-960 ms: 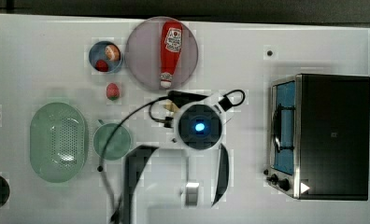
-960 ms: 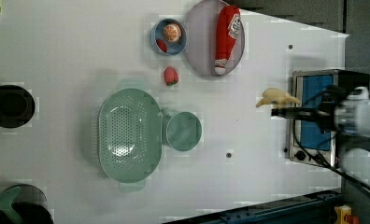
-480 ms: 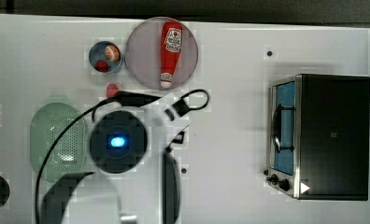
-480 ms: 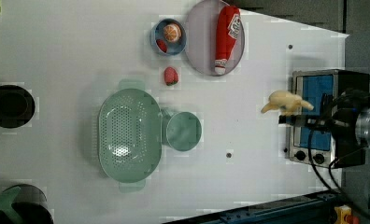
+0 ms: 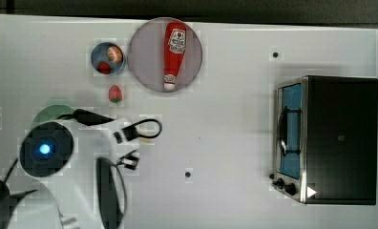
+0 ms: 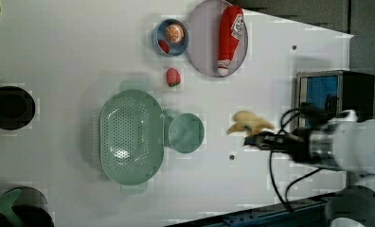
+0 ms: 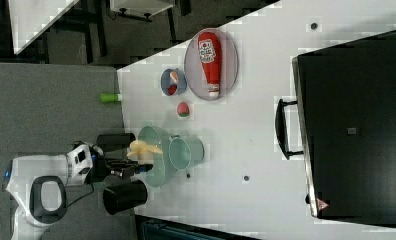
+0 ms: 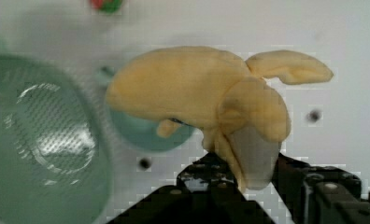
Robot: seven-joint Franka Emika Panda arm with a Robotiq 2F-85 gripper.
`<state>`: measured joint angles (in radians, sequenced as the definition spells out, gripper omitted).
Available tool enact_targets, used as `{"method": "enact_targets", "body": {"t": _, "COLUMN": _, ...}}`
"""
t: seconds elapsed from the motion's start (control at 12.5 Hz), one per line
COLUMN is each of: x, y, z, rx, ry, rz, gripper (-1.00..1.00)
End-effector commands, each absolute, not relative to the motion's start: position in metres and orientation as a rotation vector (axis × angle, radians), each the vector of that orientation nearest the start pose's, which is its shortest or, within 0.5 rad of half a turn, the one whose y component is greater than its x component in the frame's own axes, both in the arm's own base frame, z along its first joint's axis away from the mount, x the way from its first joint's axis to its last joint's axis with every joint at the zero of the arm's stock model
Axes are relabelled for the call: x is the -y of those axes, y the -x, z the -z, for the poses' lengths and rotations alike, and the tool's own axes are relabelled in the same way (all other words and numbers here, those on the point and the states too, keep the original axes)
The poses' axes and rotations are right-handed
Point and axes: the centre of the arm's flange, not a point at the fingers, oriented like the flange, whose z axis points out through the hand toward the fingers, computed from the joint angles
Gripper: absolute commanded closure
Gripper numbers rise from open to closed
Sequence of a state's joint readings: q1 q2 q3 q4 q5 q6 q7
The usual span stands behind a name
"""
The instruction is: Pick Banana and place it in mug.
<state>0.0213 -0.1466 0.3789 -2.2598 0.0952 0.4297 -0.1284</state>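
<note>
1. One banana [image 6: 246, 122], pinched between the fingers of the gripper [image 6: 259, 138], hangs in the air just beside the mug [image 6: 185, 133], off the table [image 6: 72, 56].
2. One mug, close beside one perforated basket [image 6: 130, 136].
3. One strawberry [image 6: 173, 76] lies near the mug, between it and one blue bowl [image 6: 171, 37].
4. One ketchup bottle [image 6: 229, 37] lies on one plate [image 6: 202, 42], well apart from the mug.
5. One toaster oven [image 5: 330, 138] stands well apart from the mug.
6. The top view has the arm covering the mug; the left view shows the mug whole.
</note>
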Motion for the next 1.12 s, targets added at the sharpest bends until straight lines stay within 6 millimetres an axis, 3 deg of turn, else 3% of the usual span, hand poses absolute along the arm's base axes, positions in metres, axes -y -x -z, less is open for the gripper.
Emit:
{"method": "enact_targets", "body": {"t": 0.08, "x": -0.213, "y": -0.448, "z": -0.382, "rx": -0.766, "ry": 3.065, "rz": -0.194, "gripper": 0.4}}
{"method": "enact_targets", "body": {"t": 0.32, "x": -0.227, "y": -0.452, "z": -0.339, "rx": -0.739, "ry": 3.035, "rz": -0.185, "gripper": 0.4}}
{"method": "enact_targets", "body": {"t": 0.4, "x": -0.228, "y": -0.452, "z": -0.326, "rx": -0.739, "ry": 3.026, "rz": -0.184, "gripper": 0.32}}
{"method": "enact_targets", "body": {"t": 0.56, "x": -0.226, "y": -0.449, "z": -0.305, "rx": -0.745, "ry": 3.019, "rz": -0.197, "gripper": -0.1}}
{"method": "enact_targets", "body": {"t": 0.88, "x": -0.223, "y": -0.445, "z": -0.293, "rx": -0.75, "ry": 3.021, "rz": -0.216, "gripper": -1.0}}
{"method": "enact_targets", "body": {"t": 1.12, "x": -0.221, "y": -0.452, "z": -0.3, "rx": -0.762, "ry": 3.007, "rz": -0.185, "gripper": -1.0}}
